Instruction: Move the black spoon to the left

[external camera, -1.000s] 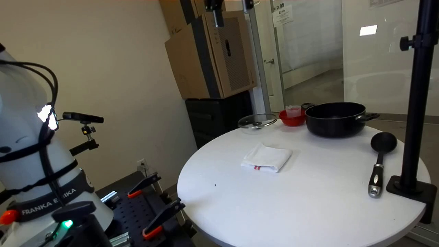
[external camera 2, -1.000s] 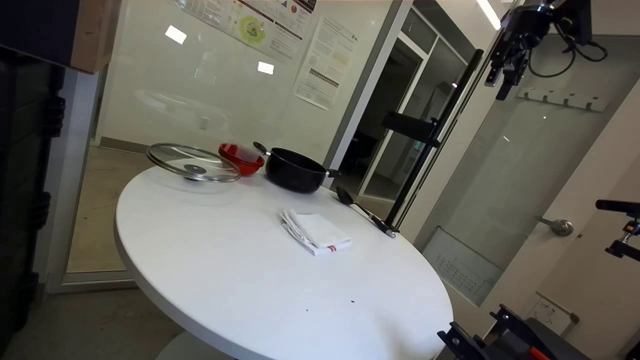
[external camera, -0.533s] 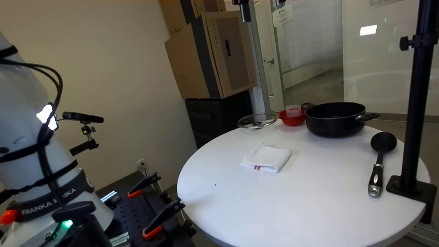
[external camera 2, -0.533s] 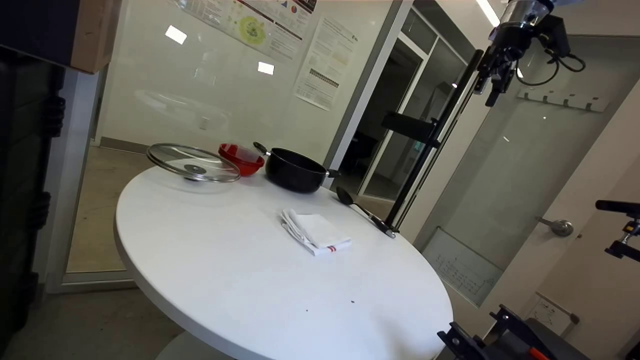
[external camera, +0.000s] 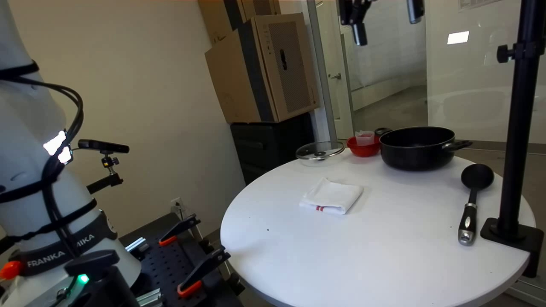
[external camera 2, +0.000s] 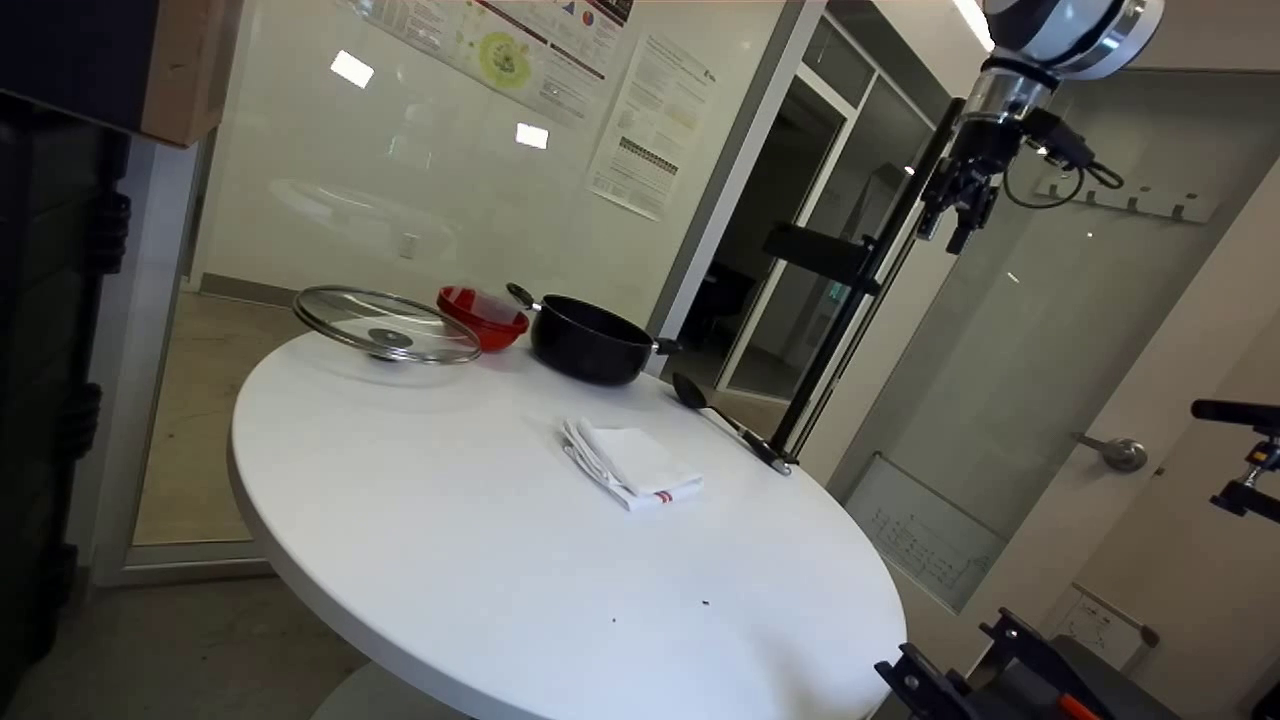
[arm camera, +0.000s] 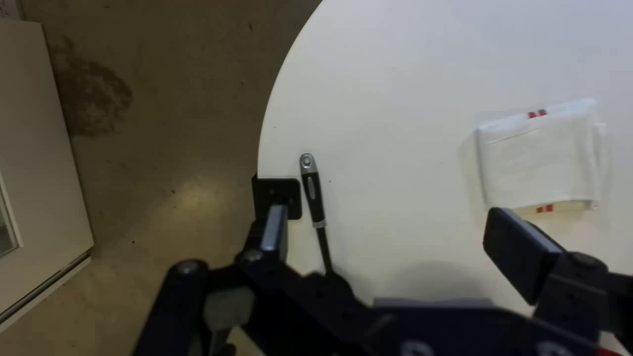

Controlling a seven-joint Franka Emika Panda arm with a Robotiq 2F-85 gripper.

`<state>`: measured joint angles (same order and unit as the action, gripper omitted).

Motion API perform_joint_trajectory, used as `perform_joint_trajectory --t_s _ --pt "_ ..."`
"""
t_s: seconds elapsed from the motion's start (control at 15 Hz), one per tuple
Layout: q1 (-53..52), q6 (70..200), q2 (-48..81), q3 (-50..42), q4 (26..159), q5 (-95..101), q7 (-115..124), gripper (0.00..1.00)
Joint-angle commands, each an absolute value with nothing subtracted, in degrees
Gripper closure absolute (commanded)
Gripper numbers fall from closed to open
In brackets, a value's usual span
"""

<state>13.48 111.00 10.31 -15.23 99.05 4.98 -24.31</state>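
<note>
- The hand (arm camera: 393, 240) hangs well above the bench (arm camera: 395, 99), its 2 fingers (arm camera: 519, 254) spread wide, with nothing pinched between them.
- The black spoon (arm camera: 319, 222) lies on the bench, below the hand and off towards the finger nearer the black post (external camera: 513, 123); in the wrist view the hand itself covers part of the bowl (external camera: 477, 176).
- By my reading, the step is the approach: lining up over the handle (arm camera: 313, 193).
- Shift towards that post-side finger until the handle sits midway between both fingers, and only then go down.
- The handle runs roughly across the line joining the fingers, so a slight turn should square the grip.
- On that same side of the hand, the post's base plate (arm camera: 271, 192) sits just beside the handle. The outer finger could strike plate or post, so narrow the spread before dropping and come down straight.
- Aim for the thick black part where it meets the thin shaft; held by its far end, the spoon would likely droop and twist.
- Lift slightly, then carry away from the post. In both exterior views, leftward means towards the folded towel (arm camera: 539, 158), over by the hand's opposite finger; set down short of it.
</note>
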Motion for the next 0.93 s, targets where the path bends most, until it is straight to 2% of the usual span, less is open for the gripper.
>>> perform_joint_trajectory --t_s 0.0,0.33,0.4,0.87 --pt "16.96 112.4 22.05 -14.66 87.24 5.18 -25.0 0.0" --pt "20.6 110.96 30.0 -11.36 79.61 3.78 -29.68 0.0" --pt "20.12 112.8 26.86 -11.82 84.47 5.2 -27.21 0.0" --pt "19.72 114.71 30.3 -10.8 84.04 6.27 -26.77 0.0"
